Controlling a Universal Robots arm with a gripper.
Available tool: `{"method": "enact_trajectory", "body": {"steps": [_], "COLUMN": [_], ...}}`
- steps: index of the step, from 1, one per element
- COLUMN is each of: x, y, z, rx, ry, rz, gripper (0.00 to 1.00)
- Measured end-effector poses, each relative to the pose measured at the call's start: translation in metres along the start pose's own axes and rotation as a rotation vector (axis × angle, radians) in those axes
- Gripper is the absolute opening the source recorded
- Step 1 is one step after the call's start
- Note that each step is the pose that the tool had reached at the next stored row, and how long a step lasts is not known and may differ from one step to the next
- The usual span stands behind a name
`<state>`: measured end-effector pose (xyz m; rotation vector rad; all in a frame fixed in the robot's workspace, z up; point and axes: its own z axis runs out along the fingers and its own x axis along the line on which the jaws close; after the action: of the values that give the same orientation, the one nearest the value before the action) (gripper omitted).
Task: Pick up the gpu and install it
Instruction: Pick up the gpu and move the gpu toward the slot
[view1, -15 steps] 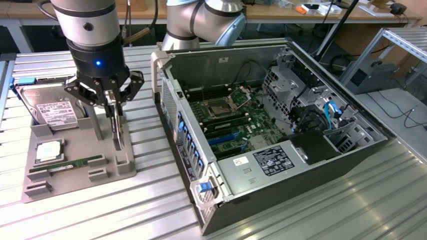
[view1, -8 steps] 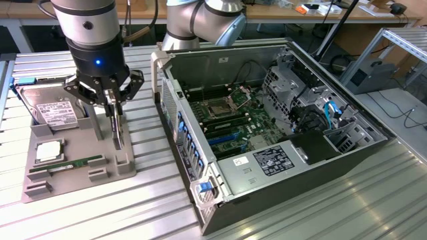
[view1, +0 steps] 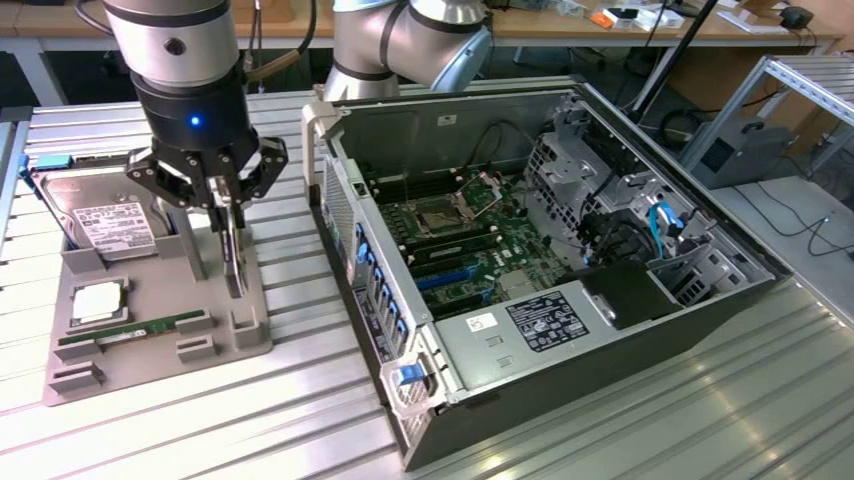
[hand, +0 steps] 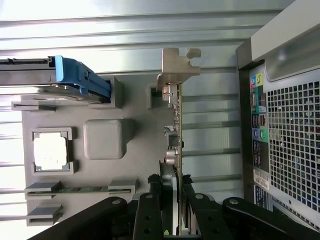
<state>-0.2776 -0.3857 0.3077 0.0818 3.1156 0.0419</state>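
The gpu (view1: 235, 262) is a thin dark card standing on edge over the exterior view's right side of the grey holder tray (view1: 147, 290). My gripper (view1: 223, 215) comes down from above and is shut on the card's upper edge. In the wrist view the gpu (hand: 176, 125) runs edge-on away from the gripper (hand: 172, 200), with its silver bracket at the far end and a black finger on each side. I cannot tell whether the card's lower edge still sits in the tray's slot. The open computer case (view1: 534, 250) lies at the exterior view's right, its motherboard (view1: 467, 240) exposed.
On the tray lie a silver hard drive (view1: 100, 215), a CPU (view1: 98, 300) and a green RAM stick (view1: 134, 328). The case's perforated rear panel (hand: 285, 125) stands close beside the card. Part of a robot arm (view1: 400, 40) rises behind the case. The table is ribbed metal.
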Motion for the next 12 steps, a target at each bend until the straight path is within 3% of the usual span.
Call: {"method": "enact_trajectory", "body": {"steps": [12], "x": [-0.0001], "y": [0.0001], "z": [-0.0042], "rx": [-0.0001], "ry": [-0.0001], "rz": [0.0], "gripper": [0.27]}}
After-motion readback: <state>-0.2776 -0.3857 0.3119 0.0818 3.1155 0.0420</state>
